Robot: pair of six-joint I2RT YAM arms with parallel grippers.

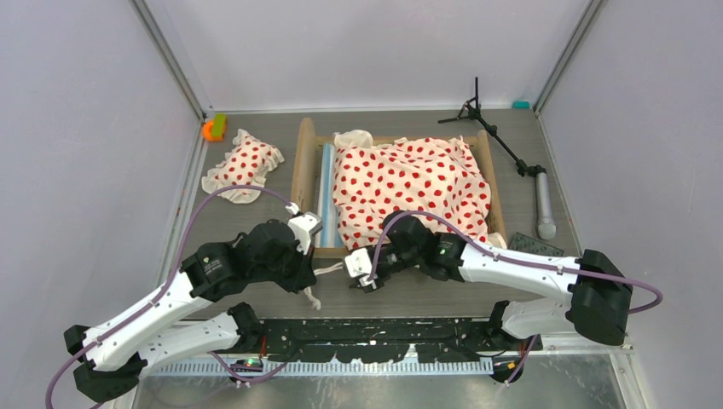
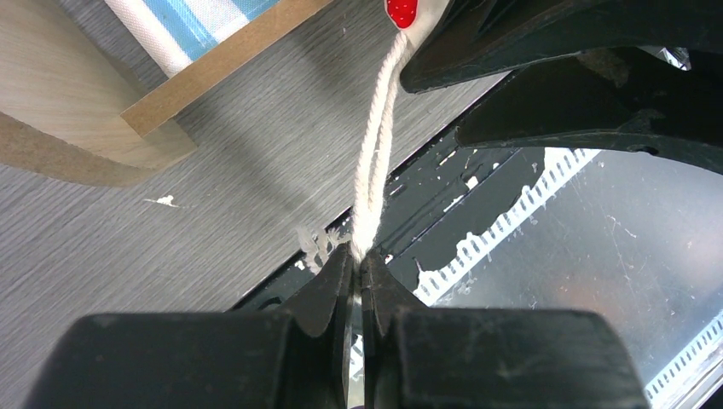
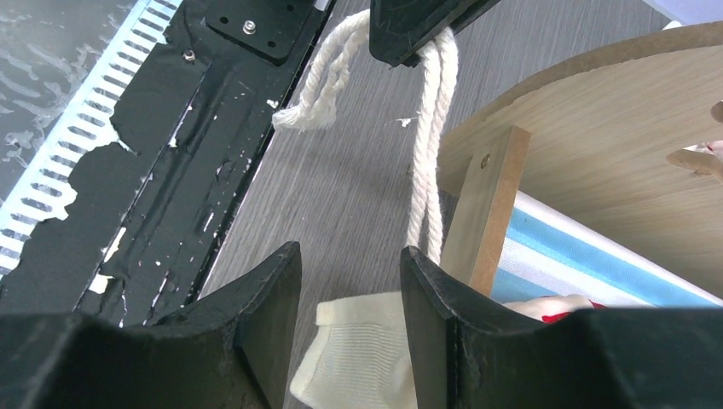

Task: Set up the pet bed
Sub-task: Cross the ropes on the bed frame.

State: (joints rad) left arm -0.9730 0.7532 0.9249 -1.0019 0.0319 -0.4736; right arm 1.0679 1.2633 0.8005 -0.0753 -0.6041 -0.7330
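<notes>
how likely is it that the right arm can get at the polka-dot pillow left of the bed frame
Probably not: the pillow lies past the bed frame's end board, and the left arm, left pincer shut on a white cord, sits across the way.

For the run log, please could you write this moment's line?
left gripper shut on white twisted cord | right gripper open astride cream fabric corner | polka-dot bedding on light-wood bed frame

Both arms bent inward, left pincer (image 2: 356, 260) clamped on white cord (image 2: 373, 170), right pincer (image 3: 349, 256) spread apart
</notes>
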